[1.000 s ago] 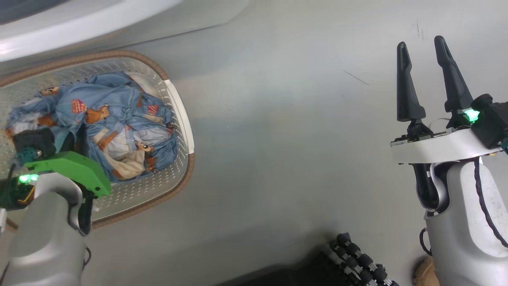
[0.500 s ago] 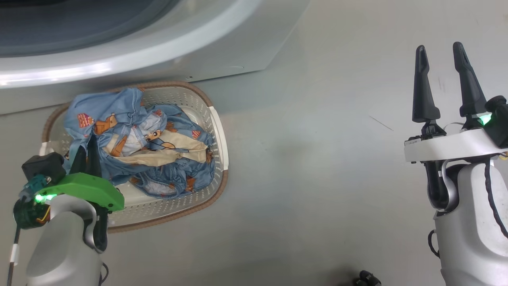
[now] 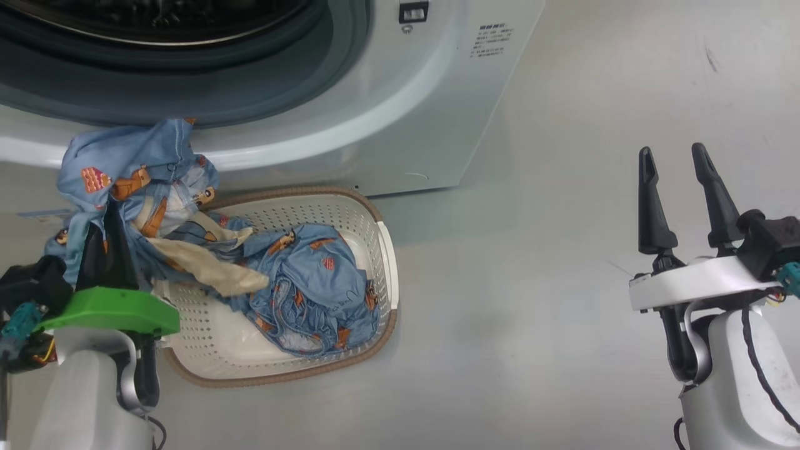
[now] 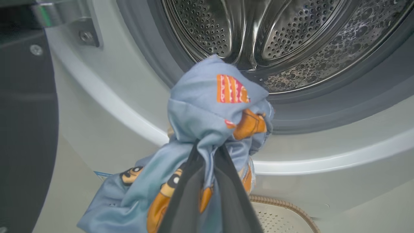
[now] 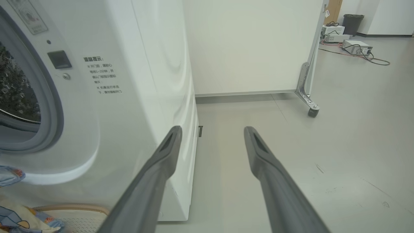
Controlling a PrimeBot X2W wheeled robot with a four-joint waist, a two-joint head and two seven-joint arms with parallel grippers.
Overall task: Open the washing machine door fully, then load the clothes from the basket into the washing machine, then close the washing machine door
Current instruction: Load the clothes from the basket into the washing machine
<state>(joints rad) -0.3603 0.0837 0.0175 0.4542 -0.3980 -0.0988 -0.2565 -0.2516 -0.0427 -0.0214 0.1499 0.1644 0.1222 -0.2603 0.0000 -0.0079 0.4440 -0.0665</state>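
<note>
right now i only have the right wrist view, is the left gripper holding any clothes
Observer: Yes. The left gripper is shut on a bunch of the clothes, held up in front of the washing machine drum.
Operator: is the door out of the way
Observer: The washing machine door stands swung open at the left edge of the left wrist view, its hinge at the top corner.
Operator: anything left in the basket
Observer: In the head view, more of the clothes lie piled in the basket, and the held bunch trails down toward that pile.
</note>
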